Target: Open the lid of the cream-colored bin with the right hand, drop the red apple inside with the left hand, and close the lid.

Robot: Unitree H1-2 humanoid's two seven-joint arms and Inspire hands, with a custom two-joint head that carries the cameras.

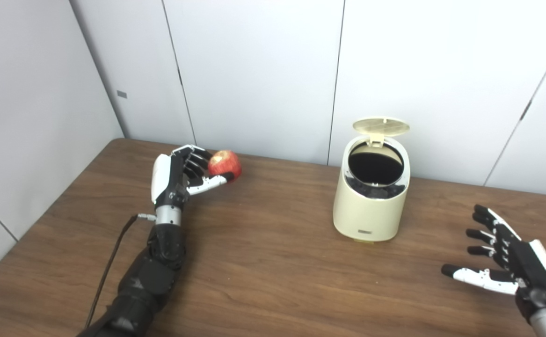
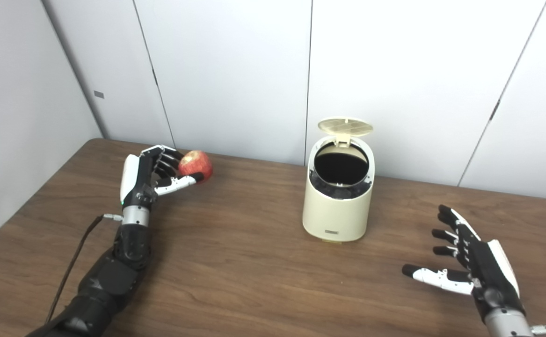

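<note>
Apple (image 1: 225,163) is held in the left hand (image 1: 179,175) near the bench's far edge — the lid (image 1: 380,126) stands open, the right hand (image 1: 511,262) is spread empty — so carriage over the bin (image 1: 371,206) is called for next.

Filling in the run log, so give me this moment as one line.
lid: up | bin: open, upright | apple: in left hand, left of bin | right hand: open, empty, apart from bin

Brown wooden table (image 1: 273,281), white wall panels (image 1: 254,70)

We can read no text anywhere; the bin (image 1: 371,206) bears a small dark label (image 1: 365,232) low on its front, too small to read.
</note>
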